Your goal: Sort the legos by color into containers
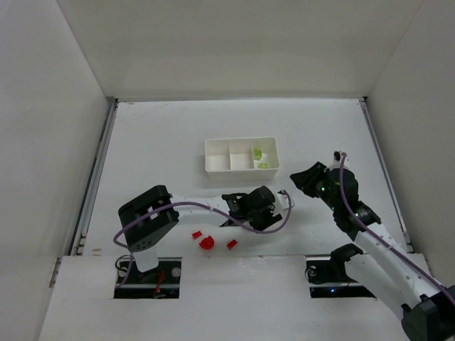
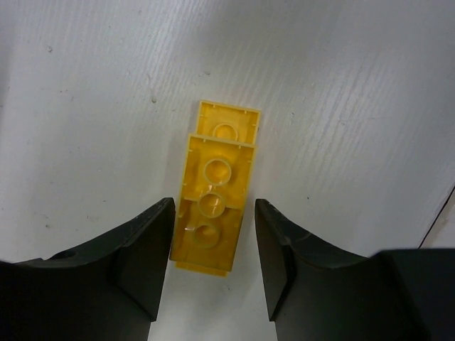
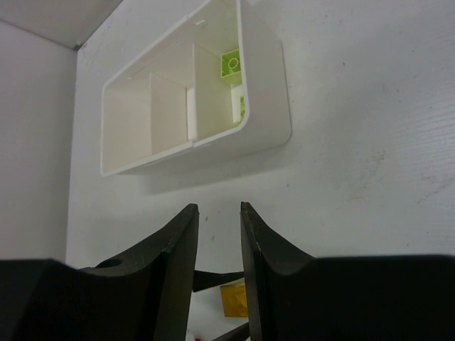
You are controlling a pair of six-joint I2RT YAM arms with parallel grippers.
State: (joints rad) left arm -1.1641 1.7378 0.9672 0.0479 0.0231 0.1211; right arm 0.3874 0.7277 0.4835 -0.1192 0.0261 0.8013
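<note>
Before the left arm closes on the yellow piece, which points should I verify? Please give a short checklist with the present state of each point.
1. Left tool open, with one finger on each side of the yellow brick: ok.
2. Brick centred between the fingers: not ok. It lies nearer the finger on the left of the left wrist view, slightly tilted.
3. Yellow is one piece, not two joined: cannot tell.
4. Free compartment in the tray: ok. The green pieces are only in the right-end compartment in the top view, and the other two look empty.
5. Right tool apart from the tray: ok.
</note>
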